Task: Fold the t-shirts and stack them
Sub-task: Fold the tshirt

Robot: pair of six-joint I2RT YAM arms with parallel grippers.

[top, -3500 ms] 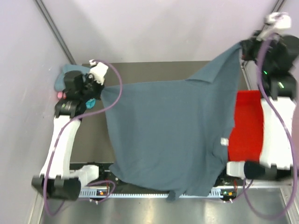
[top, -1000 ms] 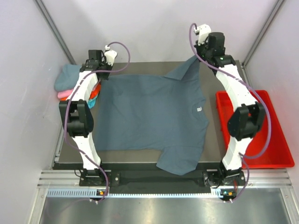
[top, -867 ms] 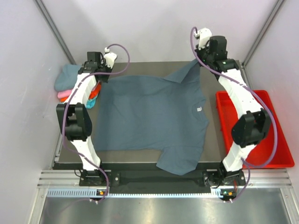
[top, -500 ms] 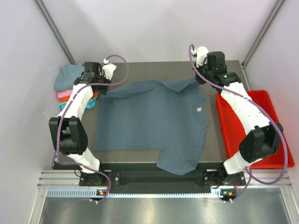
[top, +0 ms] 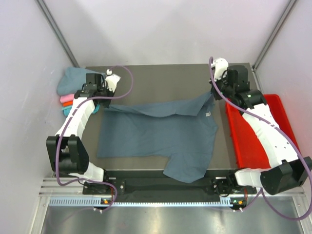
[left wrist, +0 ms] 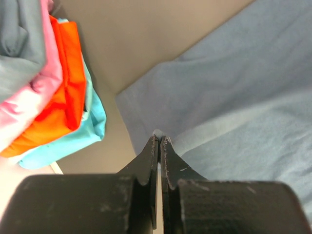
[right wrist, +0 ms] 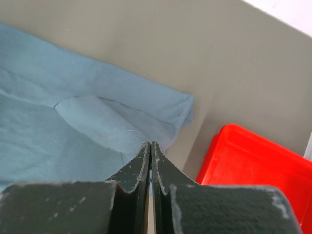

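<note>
My left claw (left wrist: 159,142) and right claw (right wrist: 150,146) are clenched on the ten and two o'clock corners of the slate t-shirt (top: 156,131), seemingly limp and light.

A grey counter (top: 161,75) carries a blue-grey t-shirt (top: 156,134), its far edge turned over; folded t-shirts (top: 70,90) sit stacked just left of it.

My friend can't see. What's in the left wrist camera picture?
The left jaws are shut, pinching the edge of a blue-grey t-shirt on the grey table. Upper left sits a stack of folded shirts: teal, pink, orange, turquoise.
</note>
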